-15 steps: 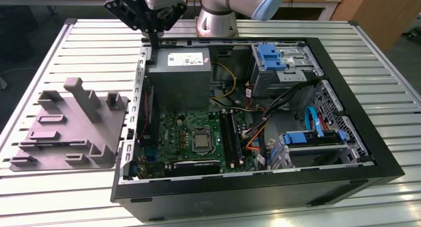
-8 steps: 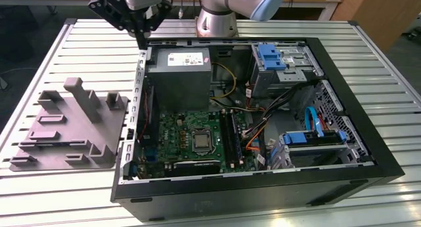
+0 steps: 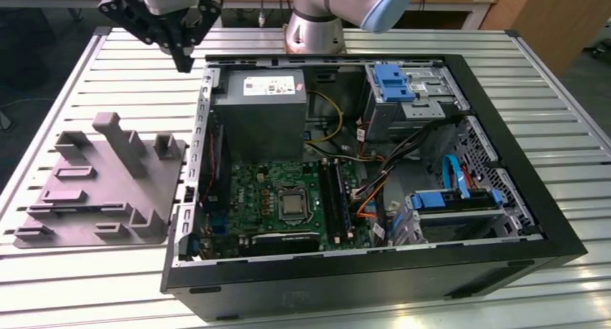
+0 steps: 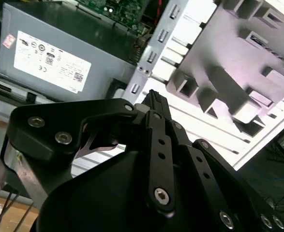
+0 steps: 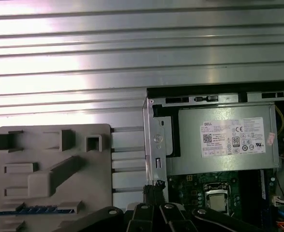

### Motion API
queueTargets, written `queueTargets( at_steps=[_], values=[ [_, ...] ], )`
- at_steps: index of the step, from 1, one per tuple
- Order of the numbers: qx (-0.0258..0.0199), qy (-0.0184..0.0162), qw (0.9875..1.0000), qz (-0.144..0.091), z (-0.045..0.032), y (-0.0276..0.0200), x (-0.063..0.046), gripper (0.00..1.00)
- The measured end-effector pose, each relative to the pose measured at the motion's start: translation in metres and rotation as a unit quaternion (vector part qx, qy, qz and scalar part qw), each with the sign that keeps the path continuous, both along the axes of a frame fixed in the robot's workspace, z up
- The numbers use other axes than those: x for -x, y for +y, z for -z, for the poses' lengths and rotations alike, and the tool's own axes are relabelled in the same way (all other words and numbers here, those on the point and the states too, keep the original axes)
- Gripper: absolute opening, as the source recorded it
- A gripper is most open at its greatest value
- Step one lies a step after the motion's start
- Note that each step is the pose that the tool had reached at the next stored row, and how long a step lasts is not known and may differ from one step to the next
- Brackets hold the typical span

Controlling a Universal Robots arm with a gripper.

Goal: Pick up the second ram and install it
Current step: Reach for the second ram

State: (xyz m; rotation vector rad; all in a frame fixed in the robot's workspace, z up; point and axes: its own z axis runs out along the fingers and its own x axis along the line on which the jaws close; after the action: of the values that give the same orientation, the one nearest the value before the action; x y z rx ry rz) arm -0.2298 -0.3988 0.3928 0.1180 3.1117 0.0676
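The second ram (image 5: 35, 211) shows as a thin blue-green strip lying in a slot of the grey fixture (image 5: 50, 174) in the first wrist view. My black gripper (image 3: 183, 61) hangs high over the table, by the far corner of the open computer case (image 3: 534, 200) on the exterior view's left. It is well clear of the ram and the fixture (image 3: 96, 186). Both wrist views show its fingertips (image 4: 154, 96) pressed together with nothing between them; in the first wrist view the gripper (image 5: 154, 187) hangs over the case's side wall. The motherboard (image 3: 277, 197) with its black slot rails (image 3: 330, 193) lies inside the case.
A grey power supply (image 3: 257, 107) with a white label fills the case's far part, beside blue drive brackets (image 3: 393, 82) and cables. The ribbed metal table (image 3: 114, 286) surrounds the case. The arm's base (image 3: 315, 28) stands behind the case.
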Motion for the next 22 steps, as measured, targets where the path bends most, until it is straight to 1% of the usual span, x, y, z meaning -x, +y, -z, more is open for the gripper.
queueTargets(
  at_steps=[15,22],
  values=[
    [-0.0001,-0.0004,1.0000,0.000,0.0009,0.0002,0.062,0.10],
    [0.0000,-0.0005,1.0000,0.000,0.0014,0.0002,0.088,0.10]
  ],
)
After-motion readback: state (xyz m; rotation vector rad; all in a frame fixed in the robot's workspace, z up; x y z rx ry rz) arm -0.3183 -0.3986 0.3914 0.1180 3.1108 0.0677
